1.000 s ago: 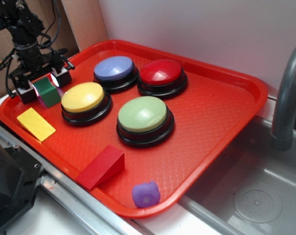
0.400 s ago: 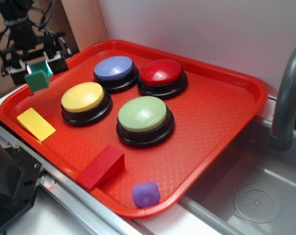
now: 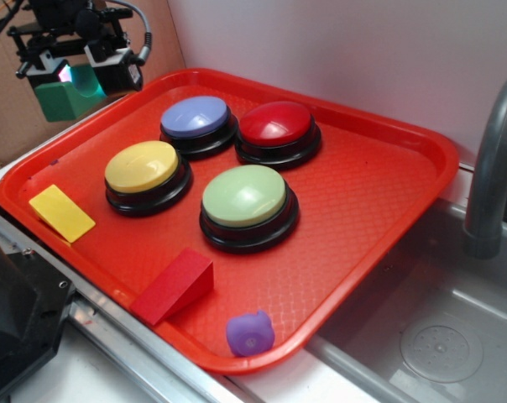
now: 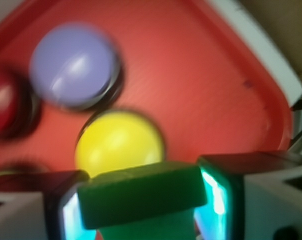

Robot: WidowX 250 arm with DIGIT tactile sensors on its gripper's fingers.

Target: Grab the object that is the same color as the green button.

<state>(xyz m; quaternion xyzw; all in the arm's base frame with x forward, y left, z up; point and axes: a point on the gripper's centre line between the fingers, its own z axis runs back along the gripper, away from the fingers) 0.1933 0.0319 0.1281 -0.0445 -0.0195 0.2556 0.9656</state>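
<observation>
My gripper [image 3: 71, 80] is clamped on the small dark green block [image 3: 66, 99], held in the air above the red tray's [image 3: 379, 210] far left corner. If my pinch is shallow, it could slip and drop.

Glossy plastic green button [image 3: 243, 196] on a textured plastic tray [image 3: 363, 193].

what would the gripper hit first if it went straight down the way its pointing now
Probably the red tray. The gripper, shut on the green block, points down above the tray's far left corner; the wrist view shows the yellow button just ahead, though depth is unclear.
</observation>
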